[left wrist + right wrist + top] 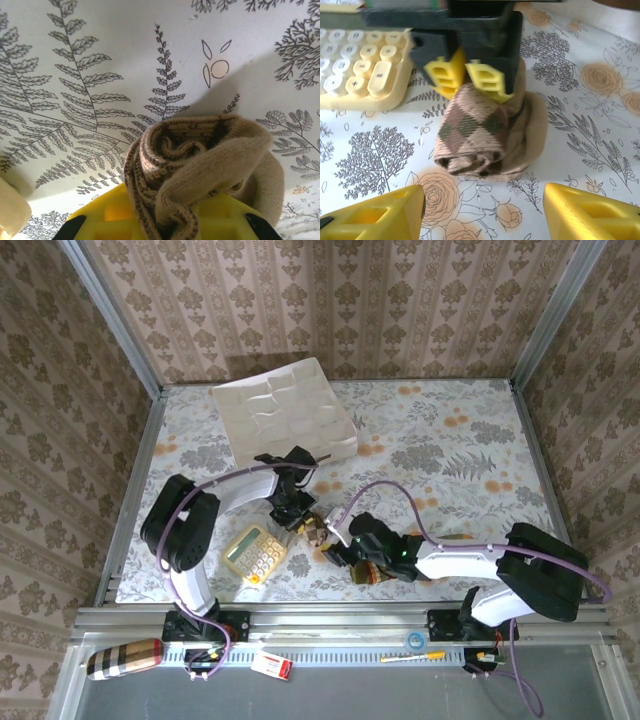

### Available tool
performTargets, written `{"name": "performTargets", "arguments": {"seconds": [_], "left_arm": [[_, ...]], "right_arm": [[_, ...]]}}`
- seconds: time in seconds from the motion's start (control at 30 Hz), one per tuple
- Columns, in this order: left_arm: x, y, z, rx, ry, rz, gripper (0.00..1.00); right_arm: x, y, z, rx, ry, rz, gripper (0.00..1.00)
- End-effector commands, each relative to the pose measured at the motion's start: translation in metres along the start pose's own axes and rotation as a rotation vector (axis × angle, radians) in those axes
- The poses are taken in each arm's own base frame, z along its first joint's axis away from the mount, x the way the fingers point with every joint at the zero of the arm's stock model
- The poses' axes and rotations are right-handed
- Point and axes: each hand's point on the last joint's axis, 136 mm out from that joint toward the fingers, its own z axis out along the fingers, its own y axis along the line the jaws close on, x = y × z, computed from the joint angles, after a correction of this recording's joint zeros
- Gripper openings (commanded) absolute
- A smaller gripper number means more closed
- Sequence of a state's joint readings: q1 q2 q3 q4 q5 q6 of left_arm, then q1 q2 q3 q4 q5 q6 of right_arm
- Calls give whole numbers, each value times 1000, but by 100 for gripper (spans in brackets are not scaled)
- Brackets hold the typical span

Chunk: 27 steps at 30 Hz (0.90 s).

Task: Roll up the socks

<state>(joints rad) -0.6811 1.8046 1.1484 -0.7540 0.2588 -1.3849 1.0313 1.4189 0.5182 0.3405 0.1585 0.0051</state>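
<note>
- Left gripper (470, 82) clamps narrow on the top of the rolled argyle sock (472, 132).
- Right gripper (482, 207) gapes wide, holding nothing, near the roll.
- The roll rests on the table (580, 125) beside the calculator (360, 70).

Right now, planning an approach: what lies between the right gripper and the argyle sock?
Bare tablecloth separates the right gripper from the argyle sock, in right wrist view.

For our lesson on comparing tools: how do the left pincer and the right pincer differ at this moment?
The left pincer is shut on the rolled argyle sock; the right pincer stands open and holds nothing. The left pincer touches the sock; the right pincer sits apart from it. Both have yellow fingers.
</note>
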Motion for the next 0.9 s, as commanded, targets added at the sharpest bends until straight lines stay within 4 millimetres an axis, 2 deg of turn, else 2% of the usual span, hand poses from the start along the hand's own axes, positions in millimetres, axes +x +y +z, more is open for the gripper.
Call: {"name": "performTargets", "arguments": {"seconds": [0.0,0.27,0.33,0.5,0.53,0.67,0.77,0.8,0.87], "left_arm": [[-6,72,23,-348,-35,-98,0],[-4,60,26,-341,0,-67,0],[-4,58,26,-336,4,-62,0],[-3,49,24,-298,22,-41,0],[-3,47,23,-290,24,-34,0],[-3,38,15,-243,23,-8,0],[-5,29,4,-178,6,3,0],[-7,25,-2,-151,-3,5,2],[-11,16,-11,-91,-17,15,16]], "right_arm": [[-2,-4,1,163,36,-177,64],[-36,-1,25,283,14,-356,66],[-35,0,33,285,28,-381,66],[-15,-3,57,293,110,-398,63],[-11,-7,62,306,130,-392,60],[7,-27,71,343,234,-318,30],[30,-29,71,291,307,-237,11],[37,-28,69,271,323,-211,6],[52,-25,65,219,349,-150,1]]}}
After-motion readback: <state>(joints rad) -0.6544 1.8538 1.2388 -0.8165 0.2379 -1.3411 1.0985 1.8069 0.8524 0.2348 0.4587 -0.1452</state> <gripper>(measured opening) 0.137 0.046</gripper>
